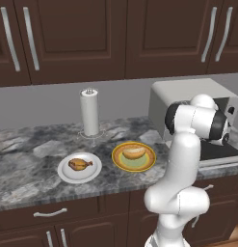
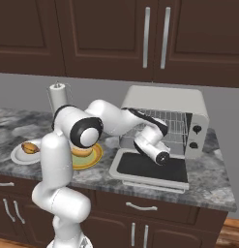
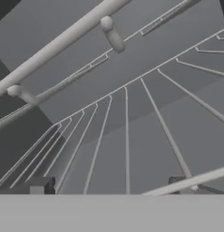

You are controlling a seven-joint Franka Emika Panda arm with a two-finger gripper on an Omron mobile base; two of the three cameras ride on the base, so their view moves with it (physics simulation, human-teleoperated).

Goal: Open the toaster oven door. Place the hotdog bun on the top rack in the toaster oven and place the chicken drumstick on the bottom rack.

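With its fingers spread wide and pinching nothing, the gripper (image 3: 112,185) sits at the mouth of the toaster oven (image 2: 165,104), just above the dropped toaster oven door (image 2: 150,167); which wire rack lies before it is unclear. Left of the oven, the hotdog bun (image 1: 134,153) rests on a yellow plate (image 1: 118,163) and the chicken drumstick (image 1: 79,164) on a white plate (image 1: 65,173), the arm hiding both partly from the right base view.

Toaster oven door (image 2: 151,169) down flat, mouth unblocked; wire racks (image 2: 165,127) across cavity.

grey marble counter (image 1: 24,164) carries the toaster oven (image 2: 164,104), a white plate (image 1: 65,173), a yellow plate (image 1: 118,161) and a paper towel holder (image 1: 89,113).
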